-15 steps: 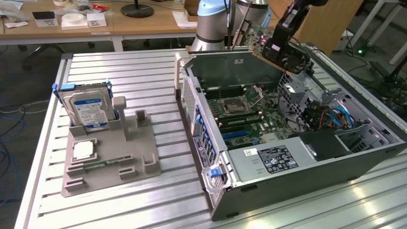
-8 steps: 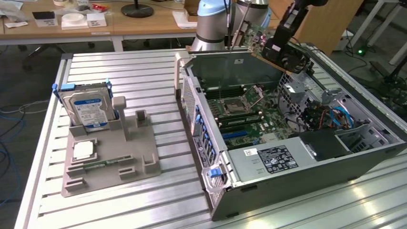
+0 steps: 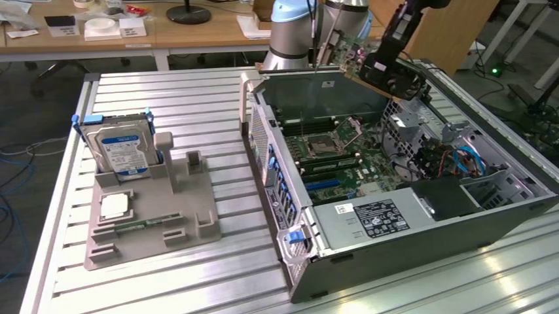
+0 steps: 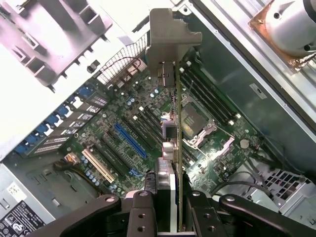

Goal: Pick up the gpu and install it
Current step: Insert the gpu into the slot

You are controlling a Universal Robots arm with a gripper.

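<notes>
Exterior view: gpu point(image 3: 391, 72) black cooler point(image 3: 402, 78); wrist view: edge-on over motherboard point(image 4: 123, 143).

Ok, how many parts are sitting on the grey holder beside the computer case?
3: a blue-labelled hard drive standing at the far end, a pale square chip lying flat before it, and a green memory stick nearest the camera. Nothing seems hidden.

Wooden desks point(image 3: 218, 36) behind slatted table point(image 3: 175, 98)
</notes>
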